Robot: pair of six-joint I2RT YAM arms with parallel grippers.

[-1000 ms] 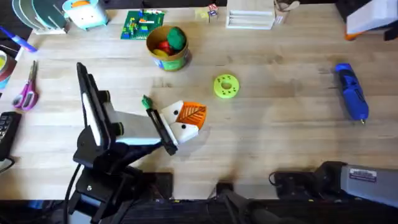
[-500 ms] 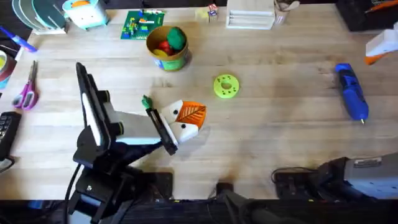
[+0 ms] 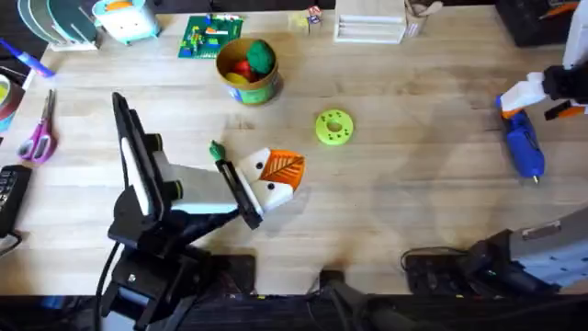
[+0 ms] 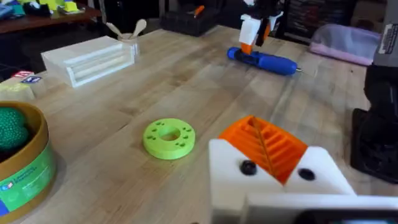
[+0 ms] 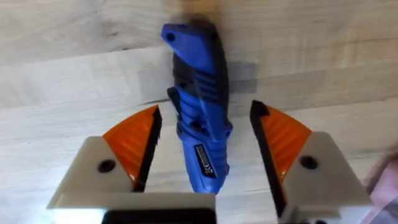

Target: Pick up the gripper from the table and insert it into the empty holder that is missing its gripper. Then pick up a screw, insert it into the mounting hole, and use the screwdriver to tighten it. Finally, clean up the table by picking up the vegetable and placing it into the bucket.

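Note:
The blue screwdriver (image 3: pixel 521 138) lies on the table (image 3: pixel 413 202) at the far right. My right gripper (image 3: pixel 542 92) hangs over its rear end, open, with an orange pad on each side of the body (image 5: pixel 199 118). The orange ribbed pads and white housing (image 3: pixel 268 188) at the tip of my left arm are part of my left gripper (image 3: pixel 257 195). Two dark spots mark the housing's face (image 4: pixel 273 180). The dark-green vegetable (image 3: pixel 217 150) lies beside the left wrist. The bucket (image 3: pixel 248 72) stands at the back. A screw is out of view.
A lime-green perforated disc (image 3: pixel 333 128) lies between my left gripper and the screwdriver. The bucket holds a green ball and a red toy. Scissors (image 3: pixel 39 138) lie at the far left, with a Lego plate (image 3: pixel 209 37) and a white tray (image 3: pixel 369 28) along the back.
My right gripper has come in from the upper right edge and dropped over the screwdriver's rear end. The left arm, gripper and vegetable have not moved.

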